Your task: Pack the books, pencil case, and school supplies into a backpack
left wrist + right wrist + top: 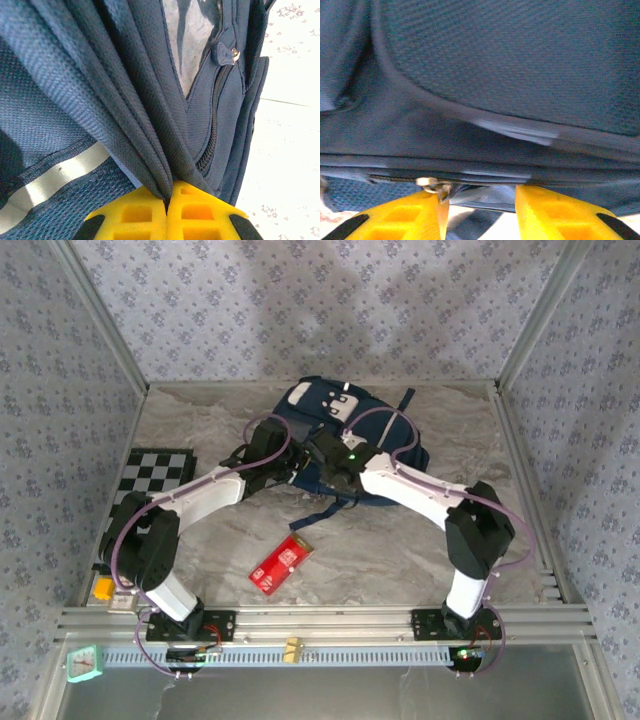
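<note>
Top view: backpack [310, 400] far-centre on desk [400, 550], long axis far-left to near-right, contents hidden. Red packet [282, 565] lies diagonal, well apart.
Left wrist: left gripper [169, 192] jaws clenched on backpack fold.
Right wrist: right gripper [482, 200] jaws apart, zipper pull [432, 185] beside one finger.

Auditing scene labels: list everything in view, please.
backpack: one, navy with white patches, far centre
red packet: one, red, near centre, apart from backpack
checkered board: one, black-white, left edge
small block: one, orange, near-left corner
clock-like thing: one, teal, below near rail, left
small piece: one, tan, on near rail, centre
table: one, grey marbled, centre
left pincer: one, yellow fingers, shut on backpack fabric fold
right pincer: one, yellow fingers, open beside backpack's zipper pull
</note>
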### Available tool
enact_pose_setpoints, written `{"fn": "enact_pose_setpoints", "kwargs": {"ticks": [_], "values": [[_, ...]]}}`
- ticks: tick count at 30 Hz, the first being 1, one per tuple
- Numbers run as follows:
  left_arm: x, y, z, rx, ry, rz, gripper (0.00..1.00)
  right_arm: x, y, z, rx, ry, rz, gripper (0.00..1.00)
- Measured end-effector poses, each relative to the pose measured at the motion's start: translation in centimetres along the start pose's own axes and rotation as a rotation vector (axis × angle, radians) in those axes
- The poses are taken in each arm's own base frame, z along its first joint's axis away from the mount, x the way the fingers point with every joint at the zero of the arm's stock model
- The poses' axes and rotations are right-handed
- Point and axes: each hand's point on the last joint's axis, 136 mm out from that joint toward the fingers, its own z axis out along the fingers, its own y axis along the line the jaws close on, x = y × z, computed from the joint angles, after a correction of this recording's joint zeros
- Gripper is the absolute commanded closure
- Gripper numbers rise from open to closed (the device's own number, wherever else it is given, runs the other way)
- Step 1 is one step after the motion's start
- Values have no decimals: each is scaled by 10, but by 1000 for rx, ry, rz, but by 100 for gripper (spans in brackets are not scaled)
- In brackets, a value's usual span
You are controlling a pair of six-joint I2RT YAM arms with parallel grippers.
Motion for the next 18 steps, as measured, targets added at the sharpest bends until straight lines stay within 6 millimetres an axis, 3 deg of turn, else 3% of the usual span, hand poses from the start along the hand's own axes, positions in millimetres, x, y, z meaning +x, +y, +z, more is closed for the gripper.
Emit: {"fn": "enact_pose_setpoints", "kwargs": {"ticks": [3, 9, 18], "values": [[-1, 0, 0, -1, -2, -2, 100, -5, -4, -10, -12, -9, -37, 63], [-1, 1, 0, -4, -2, 1, 100, 2, 11, -11, -77, 20, -133, 63], [-1, 3, 0, -14, -1, 0, 100, 3, 13, 7, -72, 34, -201, 63]]}}
